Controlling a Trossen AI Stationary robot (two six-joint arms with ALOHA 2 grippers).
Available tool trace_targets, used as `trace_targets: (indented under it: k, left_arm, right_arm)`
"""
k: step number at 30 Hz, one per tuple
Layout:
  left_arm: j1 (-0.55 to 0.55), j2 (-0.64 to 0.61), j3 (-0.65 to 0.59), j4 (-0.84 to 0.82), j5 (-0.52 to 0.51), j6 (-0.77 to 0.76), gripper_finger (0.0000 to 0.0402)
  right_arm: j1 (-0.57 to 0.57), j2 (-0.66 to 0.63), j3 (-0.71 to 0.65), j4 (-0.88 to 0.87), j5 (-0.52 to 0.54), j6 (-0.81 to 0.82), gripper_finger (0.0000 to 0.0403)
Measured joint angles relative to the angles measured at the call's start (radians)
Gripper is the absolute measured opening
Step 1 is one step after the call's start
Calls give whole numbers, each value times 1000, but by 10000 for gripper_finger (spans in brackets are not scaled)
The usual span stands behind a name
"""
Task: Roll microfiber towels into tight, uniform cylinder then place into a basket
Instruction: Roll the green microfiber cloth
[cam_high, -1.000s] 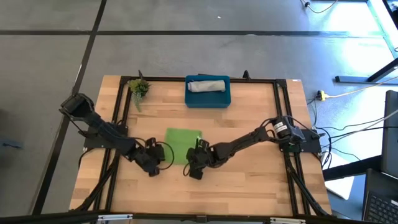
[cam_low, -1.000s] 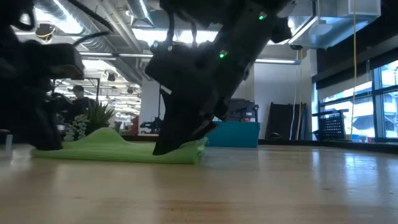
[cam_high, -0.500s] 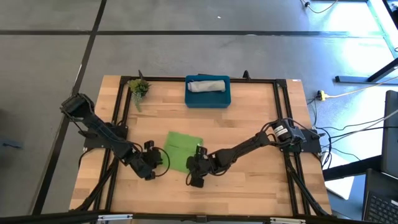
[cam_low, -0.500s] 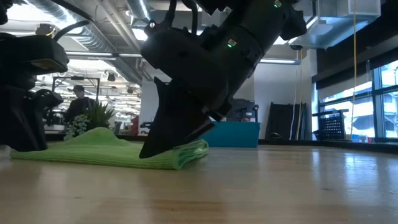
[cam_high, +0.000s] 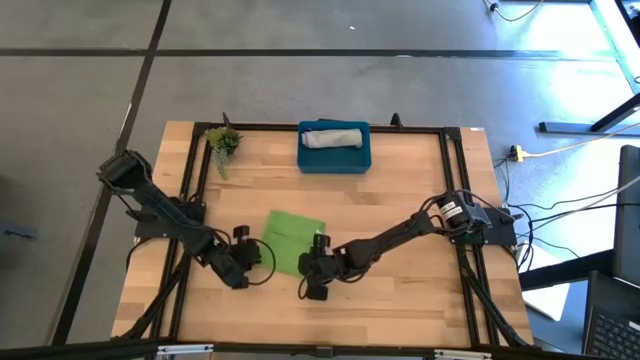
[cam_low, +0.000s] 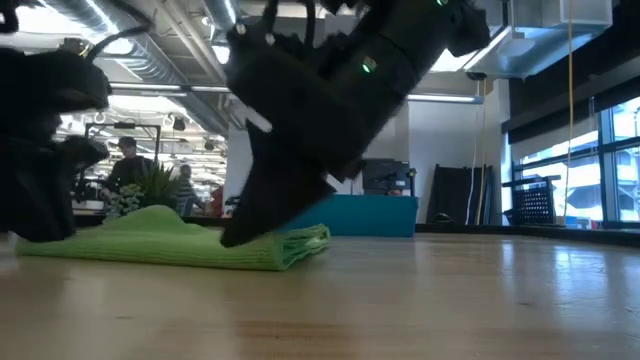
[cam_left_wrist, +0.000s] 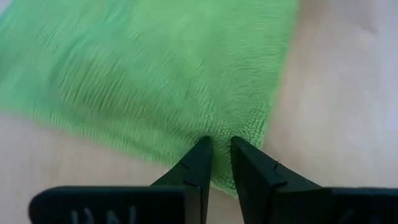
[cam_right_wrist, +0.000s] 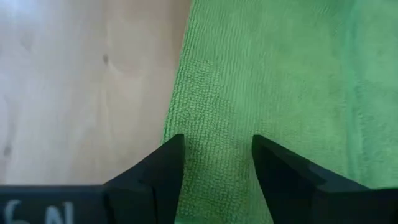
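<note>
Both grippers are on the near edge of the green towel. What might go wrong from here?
1. The left gripper pinches only the green towel's corner between nearly closed fingers, so the cloth may slip out.
2. The right gripper straddles the towel's edge with its fingers apart, so it may not hold the cloth; the two sides could pull unevenly and skew the roll.
3. The basket already holds the grey towel, so room for a loose roll looks tight.
</note>
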Motion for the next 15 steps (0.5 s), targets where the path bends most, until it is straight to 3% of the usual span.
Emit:
trace_targets:
  k: [3, 8, 15]
  left_arm:
    - [-1, -33, 40, -7, 33, 96, 53]
    - [-1, -64, 110, -147, 27, 119, 52]
    - [-1, -69, 138, -170, 20, 158, 63]
  right_arm:
    - [0, 0, 30, -15, 1, -28, 189]
    - [0, 0, 119, -125, 3, -50, 189]
    - [7, -1, 237, -251, 3, -51, 189]
